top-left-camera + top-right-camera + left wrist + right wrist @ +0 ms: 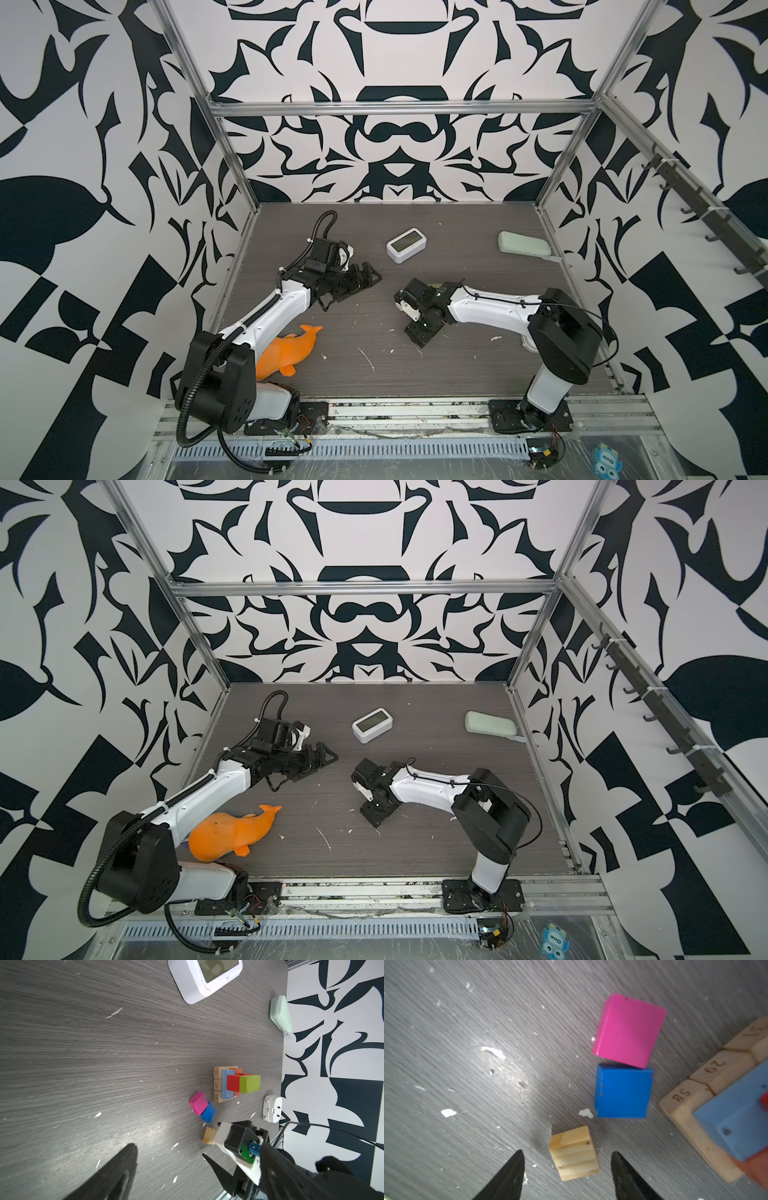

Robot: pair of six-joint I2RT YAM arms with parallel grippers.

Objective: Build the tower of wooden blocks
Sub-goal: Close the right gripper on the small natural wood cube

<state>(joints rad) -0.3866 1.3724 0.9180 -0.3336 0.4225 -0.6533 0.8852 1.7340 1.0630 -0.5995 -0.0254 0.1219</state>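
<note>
My right gripper [567, 1152] has its black, pointed fingers apart, one on each side of a small tan block [574, 1153] of bare grooved wood, with a gap at both faces. Beyond it a glossy magenta cube [629, 1030] touches a dark blue cube [623, 1091] on the grey wood-grain table [83, 1043].

The tower [234, 1084] stands just beside them. It has three tan bars [216, 1084] stamped 31, 29 and 58, then a light blue bar [225, 1086], a red block [233, 1082] and a lime green block [249, 1084]. An orange bar [236, 1071] is mostly covered.

My left gripper [169, 1151] hangs with its fingers spread wide. In both top views my right arm [490, 305] hides nearly all of the tower.
</note>
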